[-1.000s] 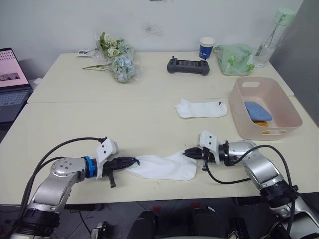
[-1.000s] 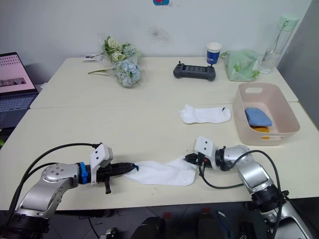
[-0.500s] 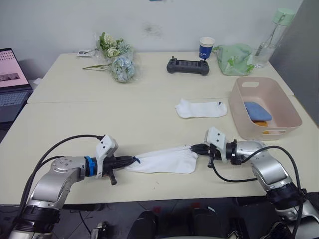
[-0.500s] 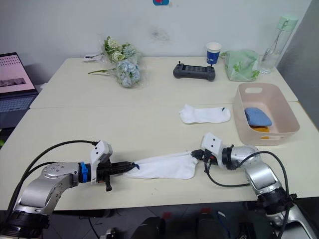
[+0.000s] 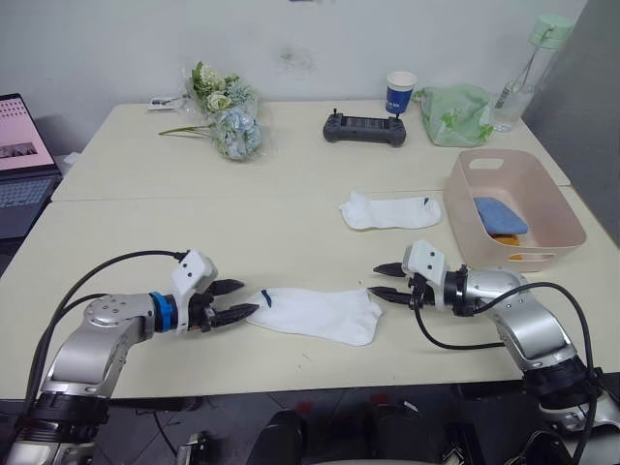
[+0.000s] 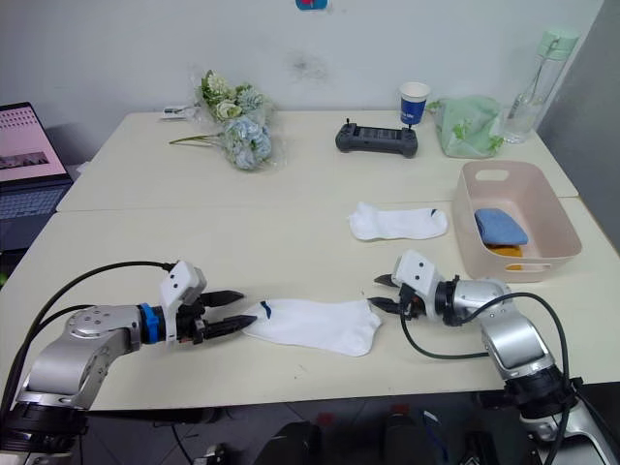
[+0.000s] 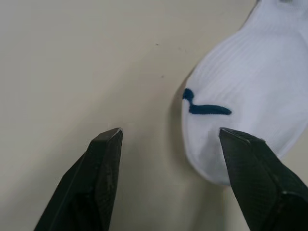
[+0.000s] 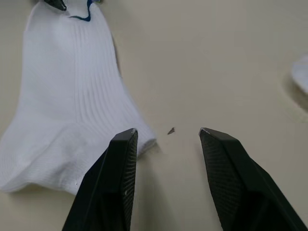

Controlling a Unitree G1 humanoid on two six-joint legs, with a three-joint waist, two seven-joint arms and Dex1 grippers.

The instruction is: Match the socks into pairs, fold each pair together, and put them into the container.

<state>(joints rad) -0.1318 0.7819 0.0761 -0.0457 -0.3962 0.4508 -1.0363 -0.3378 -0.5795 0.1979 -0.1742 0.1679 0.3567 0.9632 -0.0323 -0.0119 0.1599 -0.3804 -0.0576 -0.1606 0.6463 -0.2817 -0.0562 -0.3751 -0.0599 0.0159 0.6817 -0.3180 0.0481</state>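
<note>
A white sock [image 5: 315, 313] with a small blue mark lies flat near the table's front edge, between my two grippers. My left gripper [image 5: 247, 296] is open at the sock's left end, one fingertip over its edge [image 7: 240, 96]. At the sock's right end [image 8: 67, 120], my right gripper [image 5: 374, 281] is open and holds nothing. A second white sock [image 5: 389, 210] lies farther back, toward the right. The pink container [image 5: 463, 237] stands at the right and holds a folded blue sock [image 5: 501, 217] over an orange one [image 5: 513, 256].
Along the back of the table are a bunch of flowers [image 5: 228, 116], a black controller [image 5: 365, 128], a paper cup [image 5: 401, 92], a green bag [image 5: 453, 114] and a bottle [image 5: 523, 68]. A laptop [image 5: 19, 155] sits off the table's left side.
Both grippers were shut on the ends of the white sock and stretched it out. They have now opened and let go, and the sock lies flat on the table.
</note>
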